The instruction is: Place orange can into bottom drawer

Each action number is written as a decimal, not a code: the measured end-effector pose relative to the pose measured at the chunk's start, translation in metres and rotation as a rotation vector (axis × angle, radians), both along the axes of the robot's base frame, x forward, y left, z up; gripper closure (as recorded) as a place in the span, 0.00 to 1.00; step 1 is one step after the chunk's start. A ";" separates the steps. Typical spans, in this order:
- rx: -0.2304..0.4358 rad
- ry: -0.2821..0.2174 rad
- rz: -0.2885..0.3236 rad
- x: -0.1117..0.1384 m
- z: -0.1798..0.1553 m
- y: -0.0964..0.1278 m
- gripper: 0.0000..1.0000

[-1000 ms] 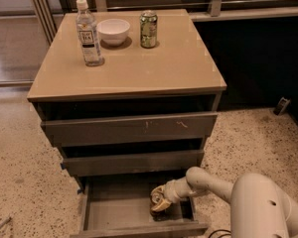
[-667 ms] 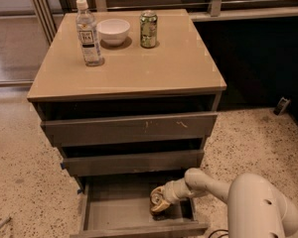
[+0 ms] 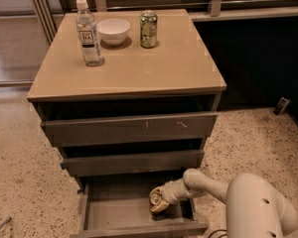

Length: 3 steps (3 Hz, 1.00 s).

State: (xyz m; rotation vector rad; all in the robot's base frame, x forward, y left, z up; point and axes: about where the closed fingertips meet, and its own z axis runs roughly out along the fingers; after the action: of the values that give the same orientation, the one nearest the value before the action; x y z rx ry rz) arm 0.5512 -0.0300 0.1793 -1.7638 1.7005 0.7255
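The bottom drawer [image 3: 114,209] is pulled open below the two taller-fronted drawers. It is a flat grey tray with a low front. My gripper [image 3: 161,198] reaches into its right part from the right. It is opening around the orange can [image 3: 157,202]. The can is roughly upright, with its silver top facing up, at or just above the drawer floor. My pale arm [image 3: 208,185] runs from the lower right corner of the view to the drawer.
The cabinet's tan top [image 3: 129,58] carries a water bottle [image 3: 87,32], a white bowl [image 3: 113,31] and a green can [image 3: 148,29]. The middle drawer [image 3: 134,162] and the top drawer [image 3: 129,128] are partly open above my gripper. Speckled floor lies around the cabinet.
My arm has stayed almost still. The can stays at my gripper inside the bottom drawer.
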 end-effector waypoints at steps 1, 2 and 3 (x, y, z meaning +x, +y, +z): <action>0.000 0.000 0.000 0.000 0.000 0.000 0.58; 0.000 0.000 0.000 0.000 0.000 0.000 0.35; 0.000 0.000 0.000 0.000 0.000 0.000 0.04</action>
State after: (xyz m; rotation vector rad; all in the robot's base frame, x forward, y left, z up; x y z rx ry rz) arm 0.5511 -0.0299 0.1797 -1.7638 1.7004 0.7257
